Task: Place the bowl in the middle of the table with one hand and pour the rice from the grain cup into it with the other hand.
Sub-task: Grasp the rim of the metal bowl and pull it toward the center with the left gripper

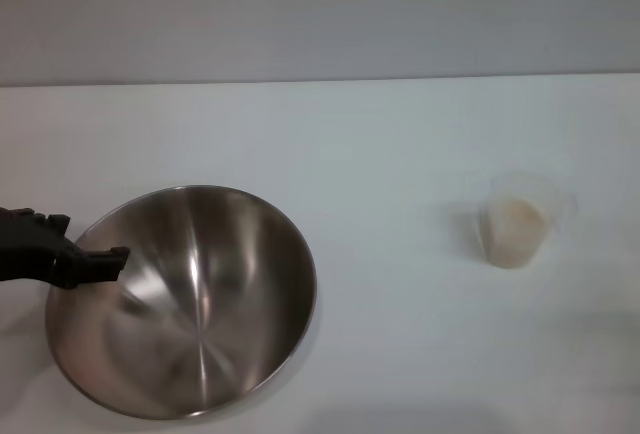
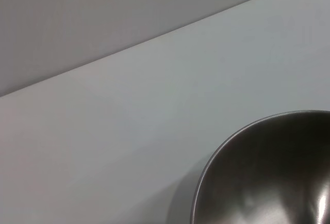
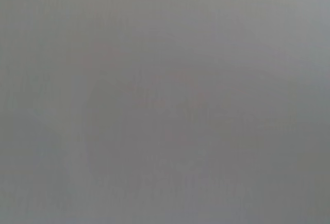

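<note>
The left gripper point(image 1: 100, 259) is open at the left rim of the bowl point(image 1: 200, 304), which sits upright, near-left on the table point(image 1: 400, 134). The cup point(image 1: 520, 222) of rice point(image 1: 515, 219) stands upright, far right.

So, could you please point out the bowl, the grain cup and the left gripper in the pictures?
bowl point(image 1: 215, 294), head view, on its shiny inner wall.
grain cup point(image 1: 517, 224), head view, on its side, over the rice.
left gripper point(image 1: 100, 262), head view, at the fingers by the bowl's rim.
</note>
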